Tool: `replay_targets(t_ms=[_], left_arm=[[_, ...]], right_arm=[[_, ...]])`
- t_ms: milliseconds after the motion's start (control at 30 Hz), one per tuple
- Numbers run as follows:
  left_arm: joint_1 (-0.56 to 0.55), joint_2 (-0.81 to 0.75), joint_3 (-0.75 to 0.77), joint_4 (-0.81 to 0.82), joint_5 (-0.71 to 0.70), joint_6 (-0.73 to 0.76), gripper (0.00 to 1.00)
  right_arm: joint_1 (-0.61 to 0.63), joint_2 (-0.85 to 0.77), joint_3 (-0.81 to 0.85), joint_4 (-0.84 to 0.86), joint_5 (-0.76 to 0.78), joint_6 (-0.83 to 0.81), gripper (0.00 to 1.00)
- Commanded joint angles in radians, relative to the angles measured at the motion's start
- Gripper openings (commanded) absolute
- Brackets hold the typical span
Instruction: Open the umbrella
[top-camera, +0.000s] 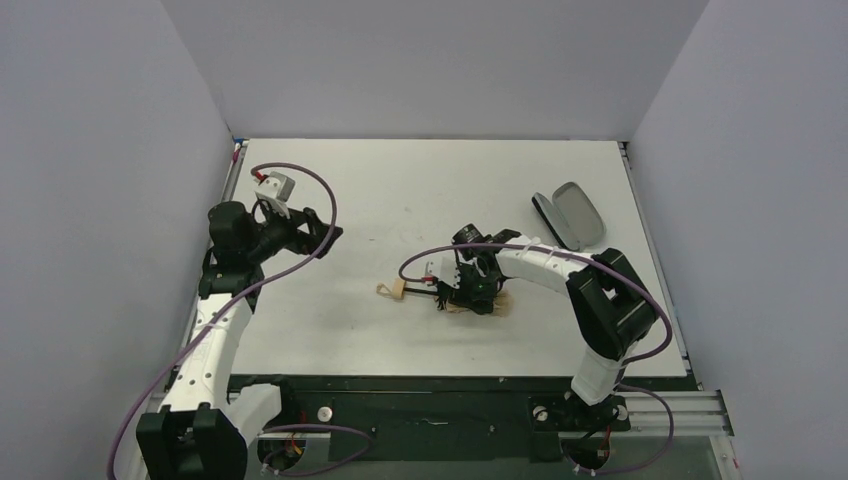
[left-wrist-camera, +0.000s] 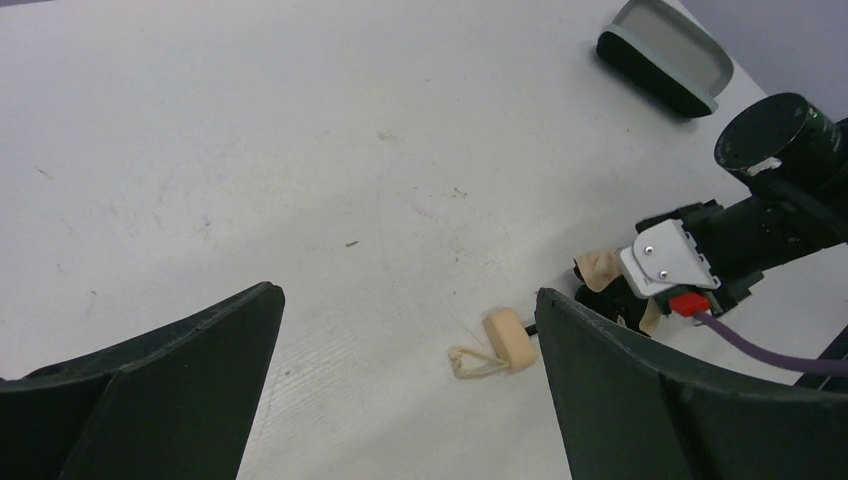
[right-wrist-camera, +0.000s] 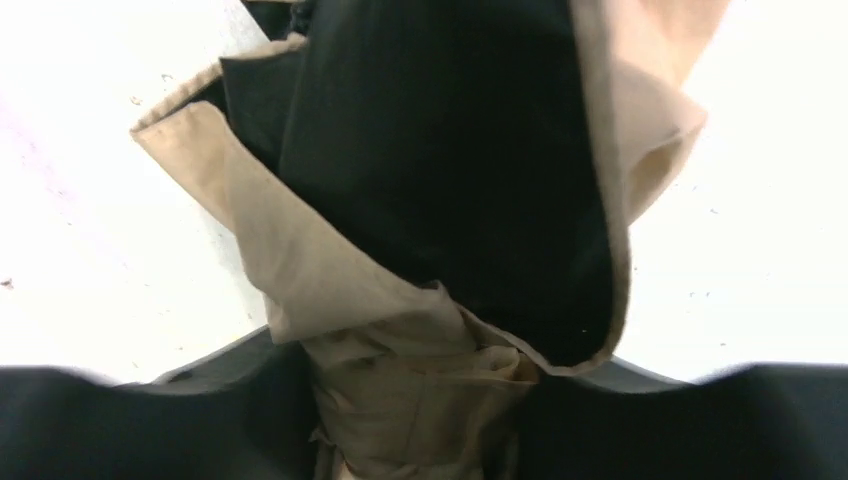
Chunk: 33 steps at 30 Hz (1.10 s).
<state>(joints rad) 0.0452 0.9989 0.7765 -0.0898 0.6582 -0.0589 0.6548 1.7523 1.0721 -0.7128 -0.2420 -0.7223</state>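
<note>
The folded umbrella (top-camera: 462, 300) lies on the white table near the middle. Its small tan handle (top-camera: 397, 291) with a wrist loop points left; the handle also shows in the left wrist view (left-wrist-camera: 508, 340). My right gripper (top-camera: 470, 292) is down on the bundled end and shut on the umbrella's tan and black fabric (right-wrist-camera: 420, 400). My left gripper (top-camera: 325, 233) is open and empty, held above the table at the far left, well apart from the handle.
A grey glasses case (top-camera: 568, 215) lies open at the back right of the table; it also shows in the left wrist view (left-wrist-camera: 665, 55). The table's near edge borders a black rail with the arm bases.
</note>
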Motion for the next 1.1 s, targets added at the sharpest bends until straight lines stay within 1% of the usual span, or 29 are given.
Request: replay_targets(t_ms=[0, 33, 67, 133, 167, 200, 267, 300, 333, 367, 400, 467, 567, 633, 667, 800, 867, 967, 1000, 1033, 1067], left_arm=[[0.015, 0.012, 0.030, 0.105, 0.021, -0.145, 0.97], [0.016, 0.017, 0.044, 0.098, 0.033, -0.122, 0.97], [0.016, 0.020, 0.052, 0.044, 0.049, -0.101, 0.97], [0.020, 0.037, 0.079, -0.014, 0.056, -0.067, 0.97], [0.029, 0.053, 0.097, -0.024, 0.061, -0.083, 0.97], [0.036, 0.062, 0.104, -0.025, 0.097, -0.100, 0.97], [0.041, 0.086, 0.117, 0.015, 0.151, -0.176, 0.97], [0.040, 0.100, 0.119, 0.038, 0.169, -0.252, 0.97], [0.039, 0.107, 0.119, 0.109, 0.176, -0.342, 0.97], [0.035, 0.124, 0.120, 0.138, 0.187, -0.382, 0.97], [0.033, 0.132, 0.120, 0.187, 0.192, -0.461, 0.97], [0.019, 0.155, 0.129, 0.216, 0.195, -0.537, 0.97], [-0.012, 0.174, 0.145, 0.248, 0.209, -0.612, 0.97], [-0.033, 0.175, 0.138, 0.272, 0.194, -0.670, 0.97], [-0.052, 0.174, 0.123, 0.277, 0.186, -0.709, 0.97], [-0.104, 0.167, 0.034, 0.384, 0.144, -0.832, 0.97], [-0.135, 0.167, 0.022, 0.418, 0.121, -0.852, 0.97], [-0.173, 0.167, 0.023, 0.414, 0.089, -0.853, 0.97], [-0.181, 0.170, 0.025, 0.407, 0.077, -0.853, 0.99], [-0.182, 0.171, 0.025, 0.396, 0.073, -0.858, 0.97], [-0.183, 0.177, 0.026, 0.392, 0.068, -0.862, 0.90]], right_arm=[[0.009, 0.040, -0.041, 0.066, 0.099, 0.015, 0.18], [0.002, 0.034, -0.039, 0.068, 0.094, 0.017, 0.08], [-0.008, 0.011, -0.033, 0.070, 0.081, 0.025, 0.00], [-0.026, -0.043, -0.017, 0.081, 0.057, 0.050, 0.00], [-0.032, -0.093, -0.012, 0.104, 0.049, 0.068, 0.00], [-0.048, -0.121, -0.001, 0.135, 0.024, 0.108, 0.00], [-0.065, -0.191, 0.017, 0.185, -0.030, 0.172, 0.00], [-0.066, -0.231, 0.023, 0.199, -0.045, 0.190, 0.00], [-0.060, -0.247, 0.035, 0.223, -0.062, 0.219, 0.00], [-0.055, -0.268, 0.041, 0.231, -0.066, 0.229, 0.00], [-0.042, -0.277, 0.057, 0.242, -0.064, 0.242, 0.00], [-0.020, -0.292, 0.083, 0.248, -0.056, 0.248, 0.00], [0.009, -0.302, 0.124, 0.251, -0.021, 0.259, 0.00], [0.037, -0.311, 0.141, 0.260, 0.003, 0.264, 0.00], [0.043, -0.315, 0.146, 0.271, 0.007, 0.268, 0.00], [0.080, -0.327, 0.178, 0.277, 0.014, 0.275, 0.00], [0.098, -0.327, 0.189, 0.276, 0.020, 0.272, 0.00], [0.114, -0.330, 0.197, 0.278, 0.031, 0.269, 0.00], [0.115, -0.333, 0.197, 0.278, 0.032, 0.268, 0.00], [0.117, -0.335, 0.195, 0.280, 0.034, 0.266, 0.00], [0.117, -0.340, 0.194, 0.280, 0.036, 0.264, 0.00]])
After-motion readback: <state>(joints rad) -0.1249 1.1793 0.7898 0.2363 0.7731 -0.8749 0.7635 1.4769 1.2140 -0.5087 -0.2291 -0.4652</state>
